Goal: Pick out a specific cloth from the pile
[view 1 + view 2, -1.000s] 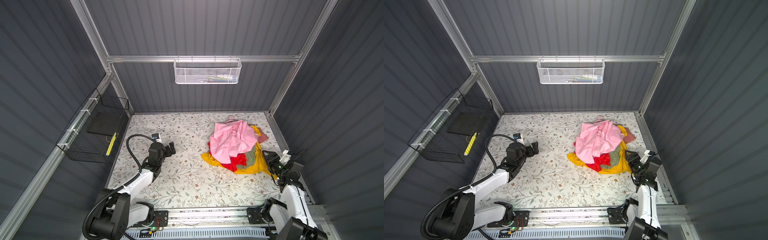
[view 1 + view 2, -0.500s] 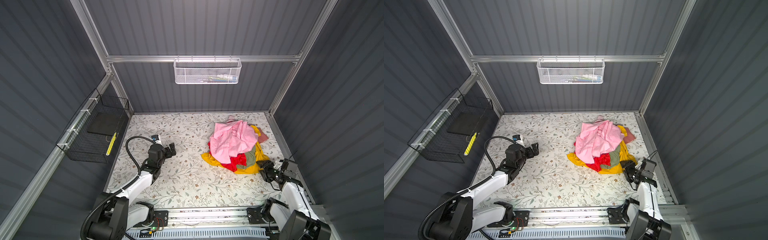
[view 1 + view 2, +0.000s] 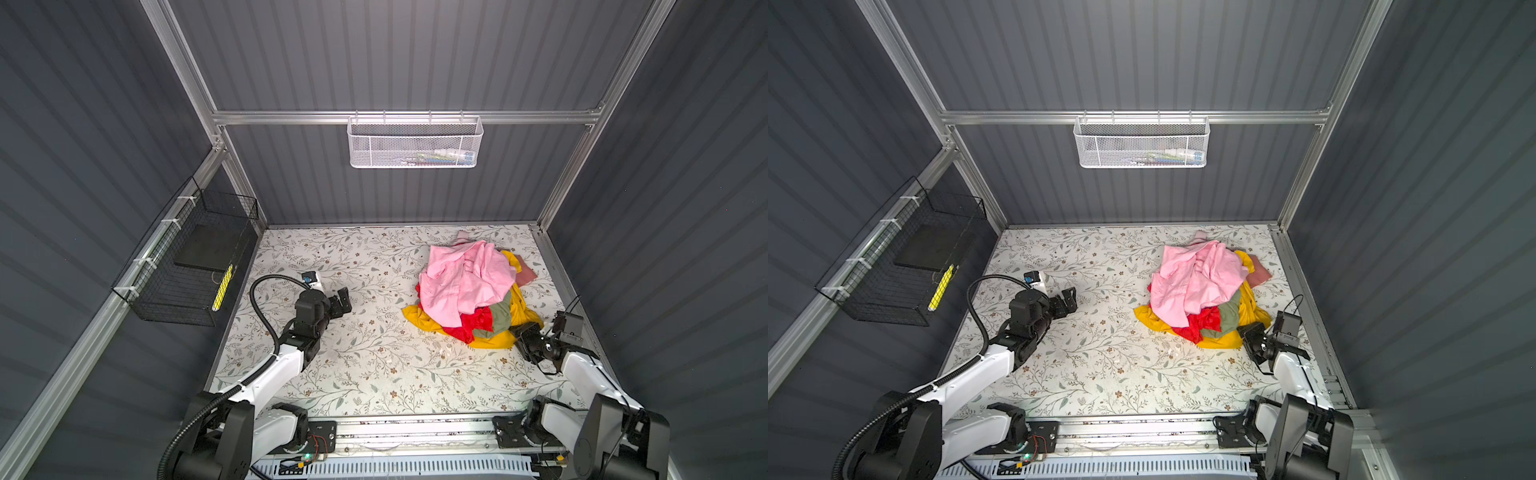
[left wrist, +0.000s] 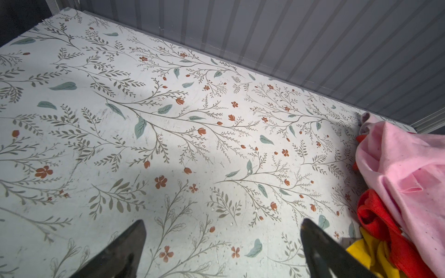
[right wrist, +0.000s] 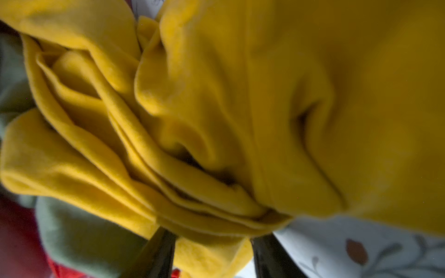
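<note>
The cloth point(image 3: 496, 340) point(image 3: 1223, 340) is mustard yellow and lies at the bottom of the pile point(image 3: 465, 278), under a light pink garment, a red cloth point(image 3: 473, 322) and an olive piece point(image 3: 498, 316). My right gripper point(image 3: 521, 332) point(image 3: 1250, 332) is low at the pile's near right corner. In the right wrist view the cloth point(image 5: 216, 108) fills the frame, and a folded edge of it lies between the right gripper's point(image 5: 212, 237) two fingers, which stand partly apart. My left gripper point(image 3: 343, 301) point(image 4: 222, 223) is open over bare table, left of the pile.
The floral table point(image 3: 374, 365) is walled at the back and on both sides. A black wire basket point(image 3: 187, 270) hangs on the left wall and a white mesh basket point(image 3: 415, 143) on the back wall. A dusty rose piece point(image 3: 525, 274) sticks out behind the pile.
My right gripper has dropped and moved in to the pile's near right corner, and its fingers have narrowed round the yellow fold. The left arm has shifted only slightly.
</note>
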You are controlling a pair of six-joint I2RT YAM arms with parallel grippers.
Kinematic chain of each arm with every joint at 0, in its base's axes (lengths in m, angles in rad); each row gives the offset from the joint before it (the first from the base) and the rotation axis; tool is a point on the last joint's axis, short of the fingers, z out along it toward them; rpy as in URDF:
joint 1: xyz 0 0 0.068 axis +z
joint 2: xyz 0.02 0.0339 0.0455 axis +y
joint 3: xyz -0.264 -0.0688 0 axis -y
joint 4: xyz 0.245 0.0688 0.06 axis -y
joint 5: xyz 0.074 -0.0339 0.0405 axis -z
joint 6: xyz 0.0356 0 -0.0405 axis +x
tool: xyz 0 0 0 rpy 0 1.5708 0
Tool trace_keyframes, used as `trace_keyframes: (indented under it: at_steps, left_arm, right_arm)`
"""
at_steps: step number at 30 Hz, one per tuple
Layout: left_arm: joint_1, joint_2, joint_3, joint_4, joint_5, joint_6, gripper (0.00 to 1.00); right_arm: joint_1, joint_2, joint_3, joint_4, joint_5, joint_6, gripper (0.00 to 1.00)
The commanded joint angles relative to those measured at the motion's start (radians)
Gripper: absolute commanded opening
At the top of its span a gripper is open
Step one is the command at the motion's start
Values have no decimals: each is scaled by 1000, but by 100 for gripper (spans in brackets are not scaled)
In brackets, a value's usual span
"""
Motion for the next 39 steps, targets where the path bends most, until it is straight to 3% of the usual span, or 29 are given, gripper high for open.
trace_keyframes:
  at_steps: [1, 6, 7, 20, 25, 39]
  left_arm:
    - [-8, -25, -2, -10, -1, -9, 100]
    - [-8, -38, -1, -32, -7, 2, 100]
    - [-8, -40, -1, -33, -10, 3, 100]
    - [-13, 15, 48, -76, 8, 28, 100]
    - [-19, 60, 66, -76, 28, 22, 100]
    - [-51, 125, 93, -78, 38, 28, 100]
  right_arm:
    - [10, 51, 24, 77, 25, 10, 36]
    - [34, -12, 30, 116, 42, 12, 2]
    - [46, -38, 35, 123, 45, -1, 0]
    - [162, -311, 259, -137, 204, -114, 0]
    - [195, -322, 344, -159, 198, -153, 0]
    - [376, -260, 583, -259, 336, -320, 0]
